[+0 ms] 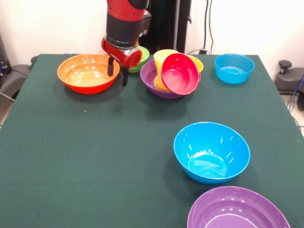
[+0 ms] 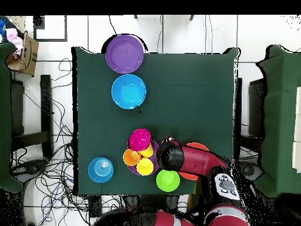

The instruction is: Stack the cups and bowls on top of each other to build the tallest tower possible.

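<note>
My gripper is open and empty. It hangs just above the table between the large orange bowl and a purple bowl. That purple bowl holds a yellow cup, an orange cup and a tilted small red bowl. A light green bowl sits behind the gripper. In the overhead view my arm covers the gripper and most of the orange bowl. The red bowl, orange cup, yellow cup and green bowl show beside it.
A small blue bowl stands alone at the robot's side of the table. A large blue bowl and a second large purple bowl sit upright toward the opposite edge.
</note>
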You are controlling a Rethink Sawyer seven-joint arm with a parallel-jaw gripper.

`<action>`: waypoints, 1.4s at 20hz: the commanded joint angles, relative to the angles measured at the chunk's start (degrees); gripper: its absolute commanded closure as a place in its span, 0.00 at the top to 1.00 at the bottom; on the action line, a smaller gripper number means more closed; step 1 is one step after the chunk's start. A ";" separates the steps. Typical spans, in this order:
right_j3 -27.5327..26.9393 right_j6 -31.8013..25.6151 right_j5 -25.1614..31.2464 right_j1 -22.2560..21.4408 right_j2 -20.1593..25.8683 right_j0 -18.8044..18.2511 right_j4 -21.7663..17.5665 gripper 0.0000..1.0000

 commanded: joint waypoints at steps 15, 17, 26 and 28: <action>1.33 1.87 4.71 0.61 2.56 -0.01 -1.84 1.00; 1.01 2.25 3.28 2.12 2.09 0.00 -2.21 1.00; -0.66 2.71 -2.59 8.15 0.60 -0.35 -3.33 1.00; -0.81 2.74 -3.91 9.17 0.23 -0.39 -3.43 1.00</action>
